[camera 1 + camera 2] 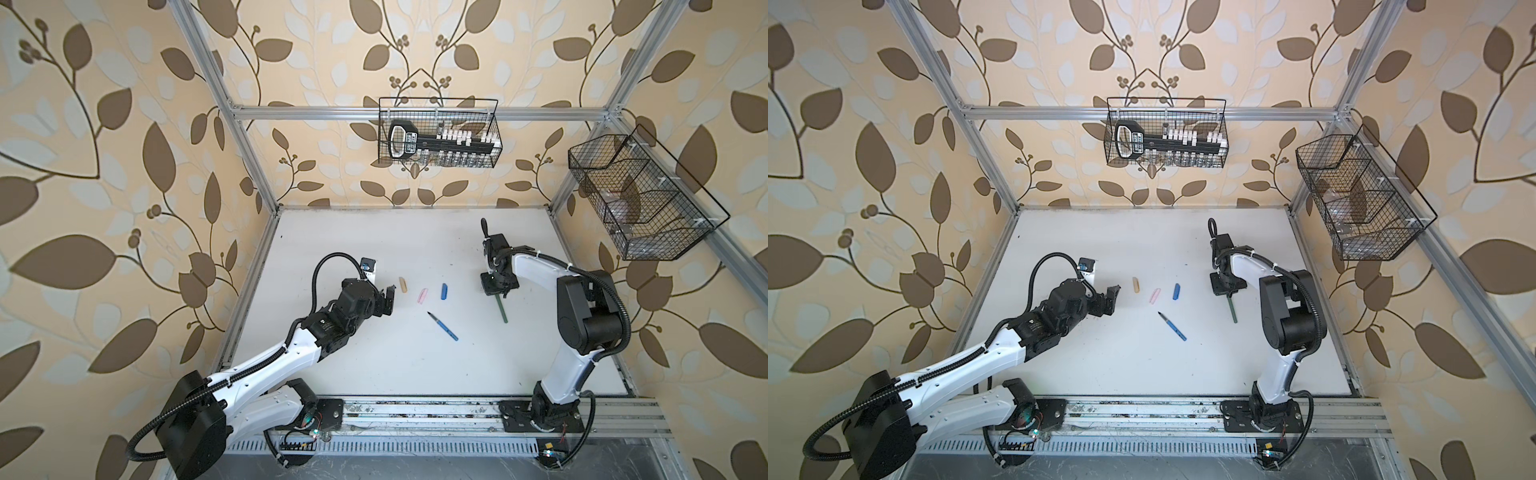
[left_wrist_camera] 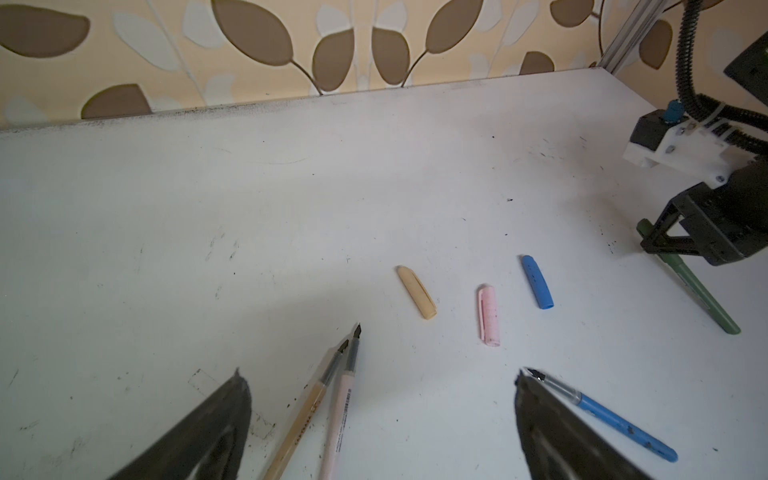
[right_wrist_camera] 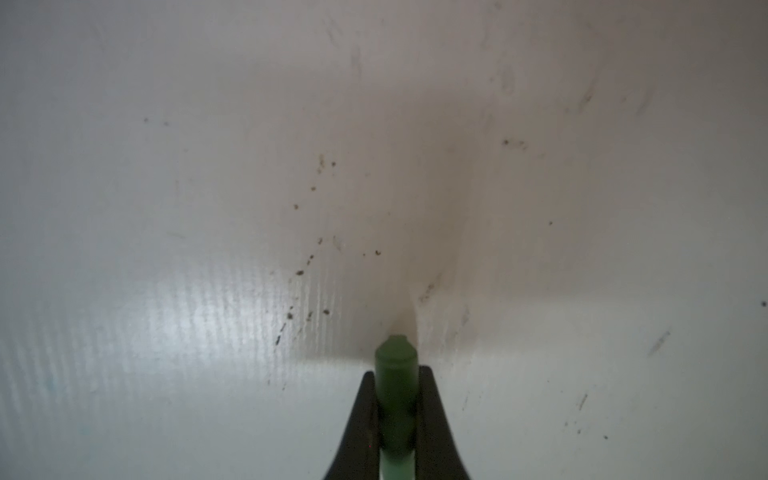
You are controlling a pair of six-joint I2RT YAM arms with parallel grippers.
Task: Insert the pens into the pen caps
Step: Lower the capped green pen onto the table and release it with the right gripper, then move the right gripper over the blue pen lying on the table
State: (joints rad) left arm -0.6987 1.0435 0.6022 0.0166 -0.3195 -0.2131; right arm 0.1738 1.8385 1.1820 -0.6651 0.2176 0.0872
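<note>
Everywhere leafy wallpaper (image 1: 104,166); scuffed white tabletop (image 1: 374,374).

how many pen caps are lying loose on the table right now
3: a tan cap, a pink cap and a blue cap, in a row on the table. A green one may be hidden in the right claw, which is shut on the green pen.

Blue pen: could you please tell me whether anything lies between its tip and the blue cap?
Nothing visible does. In both top views only bare table lies between the blue pen and the blue cap; the pink cap sits off to the side.
</note>
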